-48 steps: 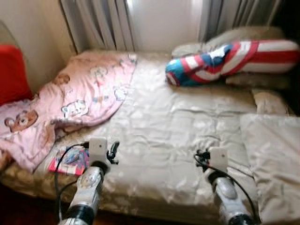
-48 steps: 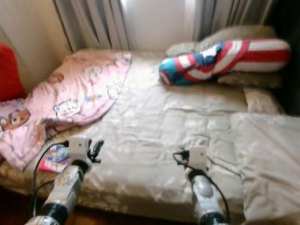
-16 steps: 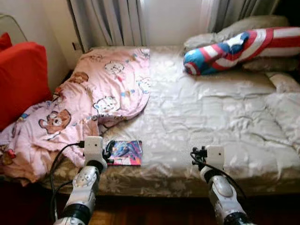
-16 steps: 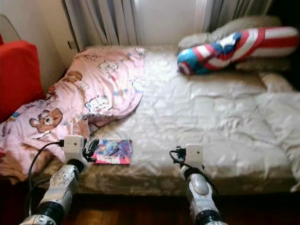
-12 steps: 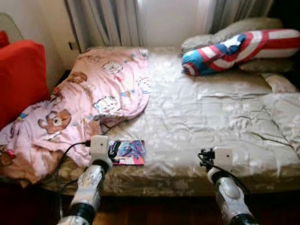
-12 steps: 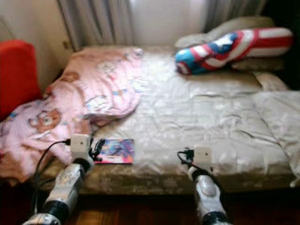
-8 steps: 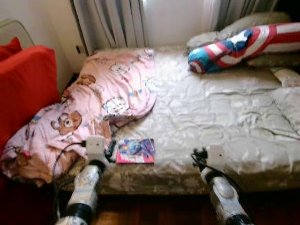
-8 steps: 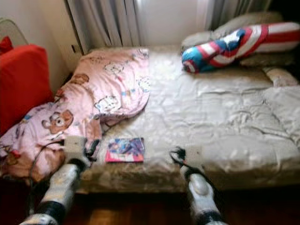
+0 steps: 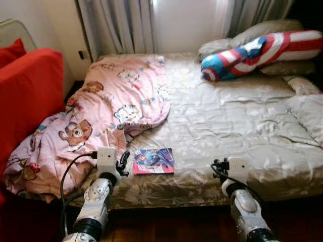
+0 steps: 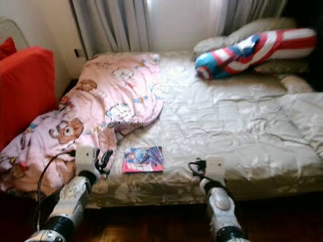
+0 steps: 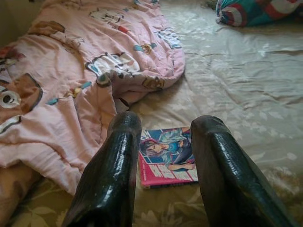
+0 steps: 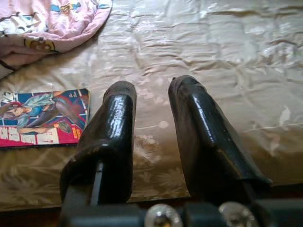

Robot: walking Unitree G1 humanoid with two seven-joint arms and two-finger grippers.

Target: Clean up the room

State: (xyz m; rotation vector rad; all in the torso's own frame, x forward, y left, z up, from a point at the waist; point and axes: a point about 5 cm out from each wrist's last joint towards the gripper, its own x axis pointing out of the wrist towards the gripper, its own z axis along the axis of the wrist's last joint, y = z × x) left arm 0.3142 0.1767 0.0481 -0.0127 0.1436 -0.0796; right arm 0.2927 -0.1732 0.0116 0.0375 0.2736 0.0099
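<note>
**Q:** What lies on the bed (image 9: 237,126)?

**A:** A glossy comic book (image 9: 154,161), flat and rectangular with a pink-red border, rests at the bed's front edge, its cover facing up. Just beside it toward the front-left corner, a rumpled pink blanket (image 9: 101,111) printed with cartoon bears spills over the mattress's left side. The bedspread is a shiny, wrinkled beige satin with a faint floral pattern.

**Q:** And at the far end?

**A:** A long, tube-shaped cushion (image 9: 257,53) in red, white and blue stripes with a star lies across the back-right corner, resting on pale pillows (image 9: 237,40). Grey pleated curtains (image 9: 121,25) hang behind the bed, and a red upholstered sofa (image 9: 25,96) stands off its left side.

**Q:** Where are the grippers?

**A:** The left gripper (image 11: 163,142) hovers at the front edge, its two smooth black fingers parted with a clear gap, the comic book seen between them and untouched. The right gripper (image 12: 151,118) hangs over bare satin near the middle of the front edge, fingers likewise spread apart and holding nothing, with the comic book off to one side.
</note>
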